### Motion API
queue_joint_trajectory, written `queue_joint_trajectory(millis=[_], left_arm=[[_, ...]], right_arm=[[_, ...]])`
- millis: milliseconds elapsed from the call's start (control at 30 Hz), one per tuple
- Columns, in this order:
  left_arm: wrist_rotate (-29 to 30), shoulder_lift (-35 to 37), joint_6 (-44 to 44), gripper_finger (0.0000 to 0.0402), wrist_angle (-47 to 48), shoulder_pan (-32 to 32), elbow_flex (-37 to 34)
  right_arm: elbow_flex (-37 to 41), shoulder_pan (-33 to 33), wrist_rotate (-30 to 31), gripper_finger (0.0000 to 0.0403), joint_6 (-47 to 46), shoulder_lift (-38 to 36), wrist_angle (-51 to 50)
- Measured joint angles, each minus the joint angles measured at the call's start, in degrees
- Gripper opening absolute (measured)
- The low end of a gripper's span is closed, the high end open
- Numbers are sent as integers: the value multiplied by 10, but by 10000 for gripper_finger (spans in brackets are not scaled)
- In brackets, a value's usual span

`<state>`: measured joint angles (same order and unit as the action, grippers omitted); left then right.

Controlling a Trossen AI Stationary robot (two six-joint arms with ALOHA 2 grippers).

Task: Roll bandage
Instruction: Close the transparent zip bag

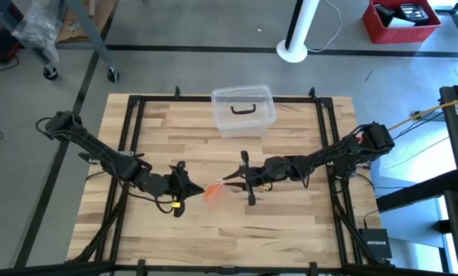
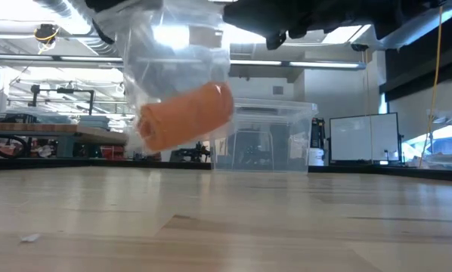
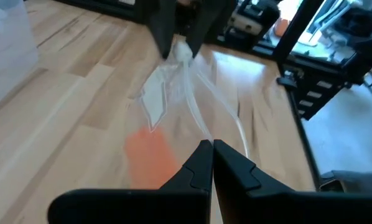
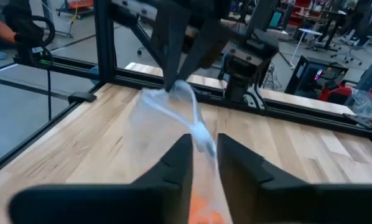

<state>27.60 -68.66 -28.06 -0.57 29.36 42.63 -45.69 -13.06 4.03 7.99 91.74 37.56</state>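
Observation:
The bandage (image 2: 187,115) is a small orange cylinder inside a clear plastic wrapper (image 2: 173,68). It hangs above the table near its middle, between my two grippers. My left gripper (image 1: 188,184) is shut on the wrapper's left end, and my right gripper (image 1: 240,178) is still partly open around its right end. In the left wrist view the bandage (image 3: 150,158) shows orange beside my left gripper (image 3: 212,149). In the right wrist view it (image 4: 204,214) sits below my right gripper (image 4: 203,146). My left gripper pinches a thin edge of the wrapper (image 3: 201,132) between its two fingers, coming nearly level from the table's left. The plastic runs stretched from there to the other gripper, with the bandage sagging in it, clear of the table. My right gripper has a bunched strand of the wrapper (image 4: 200,134) between its two fingers, coming nearly level from the table's right. The plastic runs on from there to the left gripper's fingers (image 4: 173,68). The wrapper and the bandage inside it hang clear of the wood.
A clear plastic box (image 1: 243,110) with a black handle stands at the middle of the table's far edge, behind the grippers. Black frame rails (image 1: 129,153) run along the table's sides. A small scrap (image 2: 29,237) lies on the wood near the front.

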Motion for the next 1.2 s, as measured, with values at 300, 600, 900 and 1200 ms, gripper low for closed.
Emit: queue_joint_trajectory(millis=[300,600,900,1200], left_arm=[[2,-1,0,0,47,-3,0],[0,-1,1,0,48,-3,0],[0,-1,16,0,45,-2,0],[0,-1,19,0,40,0,0]], right_arm=[[0,0,-1,24,4,0,-16],[-19,0,-2,93,0,-1,-53],[-36,8,-15,176,-1,1,-160],[-26,16,-43,154,12,61,-38]])
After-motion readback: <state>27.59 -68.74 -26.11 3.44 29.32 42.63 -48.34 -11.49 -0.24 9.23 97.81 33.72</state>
